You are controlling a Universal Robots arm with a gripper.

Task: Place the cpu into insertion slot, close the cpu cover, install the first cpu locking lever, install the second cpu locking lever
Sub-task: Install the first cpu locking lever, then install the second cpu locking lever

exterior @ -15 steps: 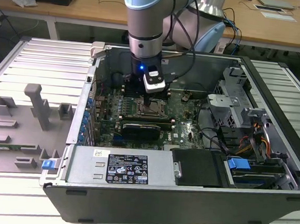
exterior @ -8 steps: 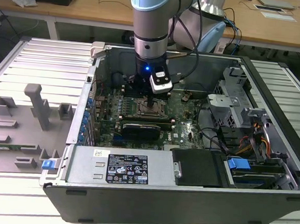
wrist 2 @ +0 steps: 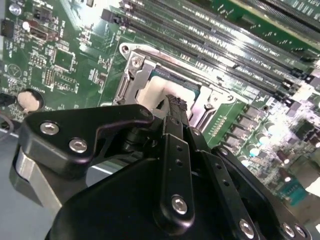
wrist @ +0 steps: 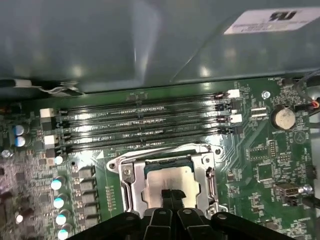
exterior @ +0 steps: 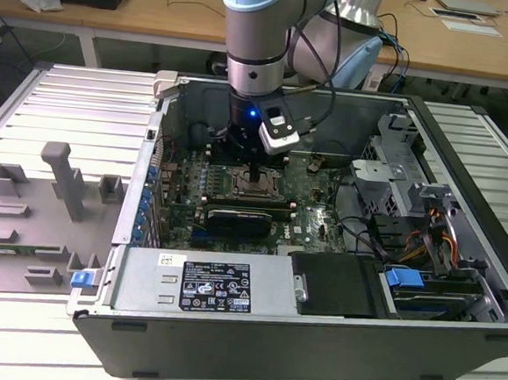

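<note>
Green motherboard (wrist: pixel 260 165) bears cpu (wrist: pixel 172 177) directly beneath hand (wrist: pixel 172 197)

Cpu (wrist: pixel 172 176) brushed silvery metal; cpu cover (wrist: pixel 131 184) shiny metal; pincer (wrist 2: pixel 173 112) matt black.

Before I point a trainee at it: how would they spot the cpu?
Find the green motherboard inside the open computer case. Beside its long black memory slots sits a metal-framed square socket; the cpu is the flat silvery-grey square in its window, directly beneath the gripper.
</note>
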